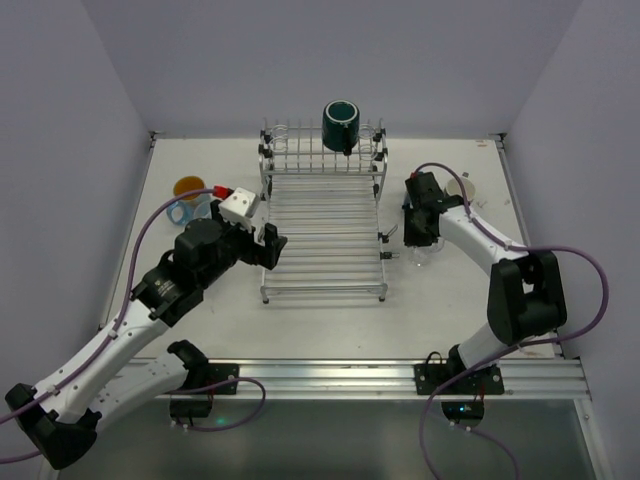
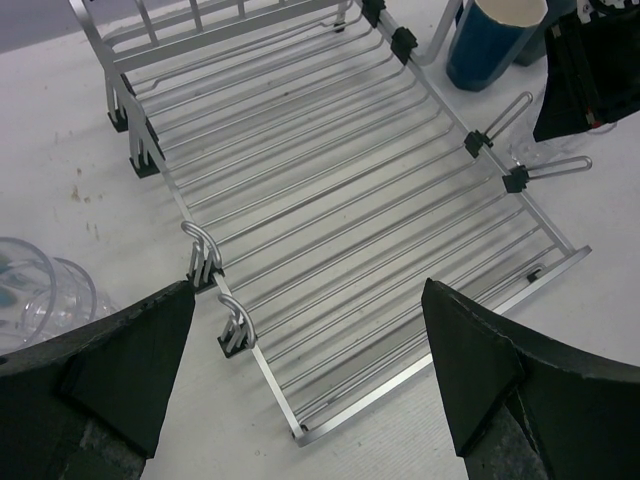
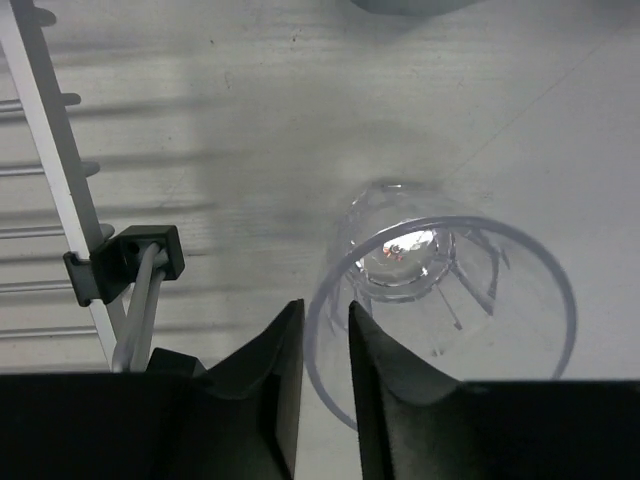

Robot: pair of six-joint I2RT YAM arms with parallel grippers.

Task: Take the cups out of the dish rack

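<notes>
Spotted a flat white tabletop (image 1: 330,332), dotted in one patch with small brown specks (image 2: 80,186). Caught plain pale-lilac walls (image 1: 330,50) boxing it in at the back and both flanks. Picked out a silver ribbed aluminium rail (image 1: 330,378) running along the near edge.

Silver dish rack (image 1: 325,235), dark teal mug (image 1: 341,125), clear tumbler (image 3: 450,290), orange-lined mug (image 1: 188,187), white table (image 1: 330,330).

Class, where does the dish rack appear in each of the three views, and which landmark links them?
Top external: dish rack at picture centre.
Left wrist: it fills the middle, above the open fingers.
Right wrist: only its rail, along the left edge.
Landmark: black clips on its right rail.
</notes>
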